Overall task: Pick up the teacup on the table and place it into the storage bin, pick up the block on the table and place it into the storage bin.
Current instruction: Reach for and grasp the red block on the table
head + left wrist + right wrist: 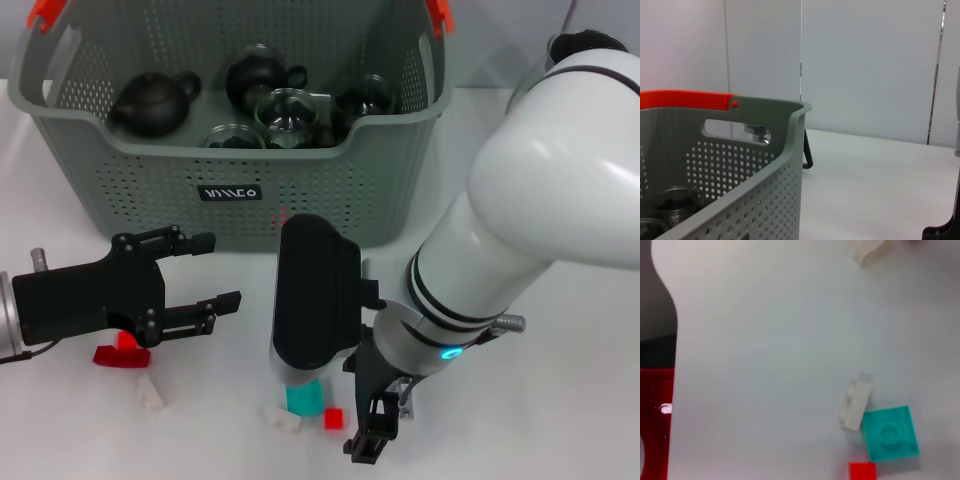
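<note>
we see a smooth white table (560,420) below pale wall panels. the storage bin (330,200), grey perforated plastic, holds dark teapots and glass cups at the far edge. our left gripper (205,272) hangs spread and empty near its front wall. our right gripper's state we cannot tell; only its wrist view shows the studded teal block (890,434) whole, touching a white piece (855,407).

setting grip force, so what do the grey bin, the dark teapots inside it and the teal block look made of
The storage bin looks like moulded matte plastic: even perforated walls, rounded rim. The dark teapots seem glazed ceramic or clay, with soft highlights on rounded bodies, though that stays uncertain. The teal block looks like hard plastic with a slight sheen and a moulded stud on top.
</note>
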You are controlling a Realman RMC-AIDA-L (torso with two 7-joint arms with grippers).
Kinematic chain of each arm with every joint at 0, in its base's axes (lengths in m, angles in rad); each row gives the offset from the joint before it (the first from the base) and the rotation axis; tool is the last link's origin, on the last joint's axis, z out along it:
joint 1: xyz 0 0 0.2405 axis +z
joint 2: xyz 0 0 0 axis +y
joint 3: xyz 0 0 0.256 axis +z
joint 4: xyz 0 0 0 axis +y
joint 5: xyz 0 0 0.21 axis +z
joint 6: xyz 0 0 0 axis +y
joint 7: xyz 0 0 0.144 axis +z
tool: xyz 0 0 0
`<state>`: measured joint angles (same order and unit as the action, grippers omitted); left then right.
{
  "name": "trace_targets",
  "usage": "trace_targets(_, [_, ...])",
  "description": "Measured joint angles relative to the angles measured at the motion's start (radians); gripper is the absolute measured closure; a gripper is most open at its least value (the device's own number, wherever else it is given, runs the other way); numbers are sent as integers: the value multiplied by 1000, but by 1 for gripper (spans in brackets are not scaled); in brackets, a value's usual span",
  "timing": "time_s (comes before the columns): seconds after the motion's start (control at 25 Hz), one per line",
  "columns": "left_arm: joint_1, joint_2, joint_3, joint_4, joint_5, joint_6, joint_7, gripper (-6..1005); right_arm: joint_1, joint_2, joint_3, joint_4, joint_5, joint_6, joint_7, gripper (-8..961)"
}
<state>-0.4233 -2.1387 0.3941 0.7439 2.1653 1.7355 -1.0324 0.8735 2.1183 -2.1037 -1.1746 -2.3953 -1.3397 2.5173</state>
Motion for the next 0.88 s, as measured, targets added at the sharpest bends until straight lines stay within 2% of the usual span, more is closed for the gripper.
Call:
trace_targets(0.28, [-3, 2, 0, -9, -1, -3, 0, 247, 4, 3, -21, 22, 5, 36, 0, 79])
trace_targets(0.6, [-5, 2, 0, -11, -1, -5, 0, 246, 4, 5, -35, 34, 11, 75, 2, 290])
trace_targets(0.88, [-4, 2, 0, -11, -1, -8, 0, 247, 6, 5, -51, 53, 37, 100, 2, 415])
